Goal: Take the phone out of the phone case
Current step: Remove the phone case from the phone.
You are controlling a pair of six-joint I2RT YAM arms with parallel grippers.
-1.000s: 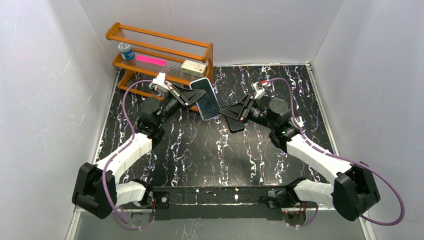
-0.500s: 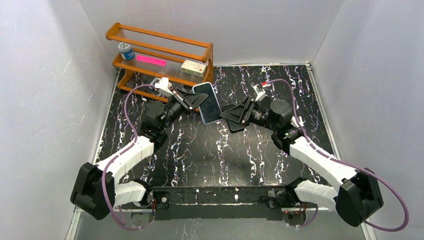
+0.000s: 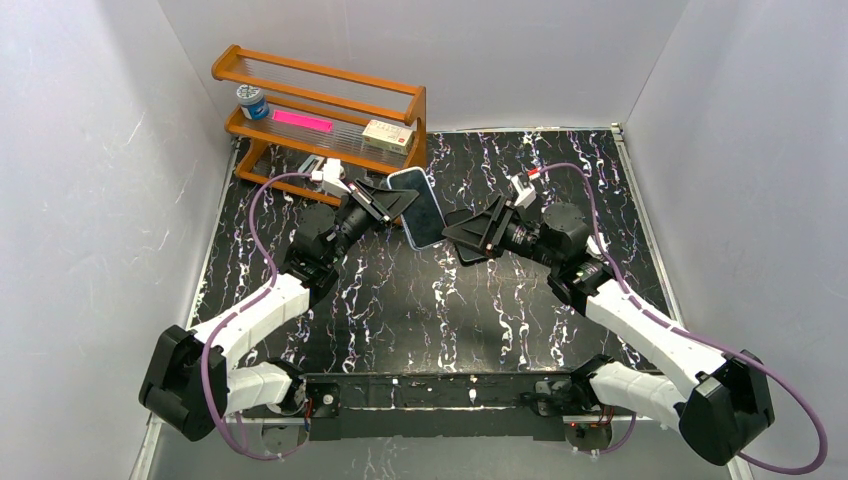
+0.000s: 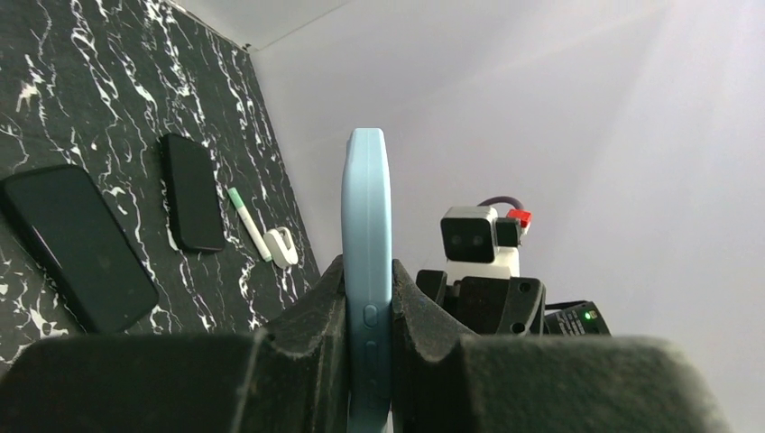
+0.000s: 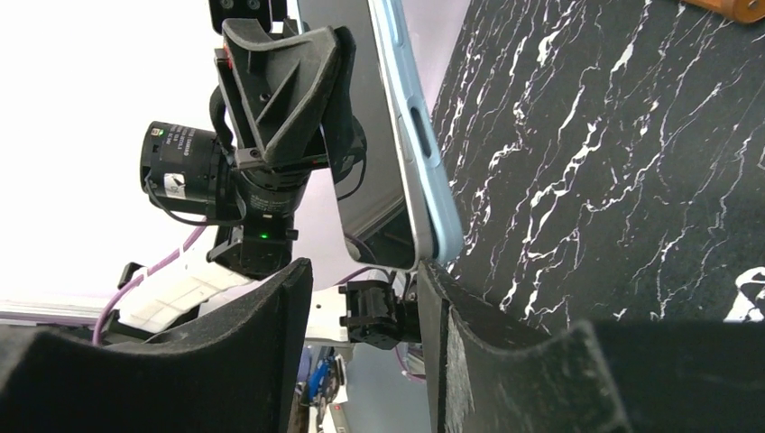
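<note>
Standing edgewise, phone (image 4: pixel 365 180) clamped in left gripper (image 4: pixel 368 275)

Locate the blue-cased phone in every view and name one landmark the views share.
Top external: phone at centre, toward the back.
Left wrist: edge-on, upright at centre.
Right wrist: upper centre, edge-on, tilted.
Shared landmark: the black marbled table, in all three.

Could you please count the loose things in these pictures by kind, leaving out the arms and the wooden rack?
Phone in a light blue case: 1
Black phone-shaped slabs: 2
Pen: 1
White clip: 1
Jar: 1
Pink strip: 1
Small box: 1
Total: 8
</note>
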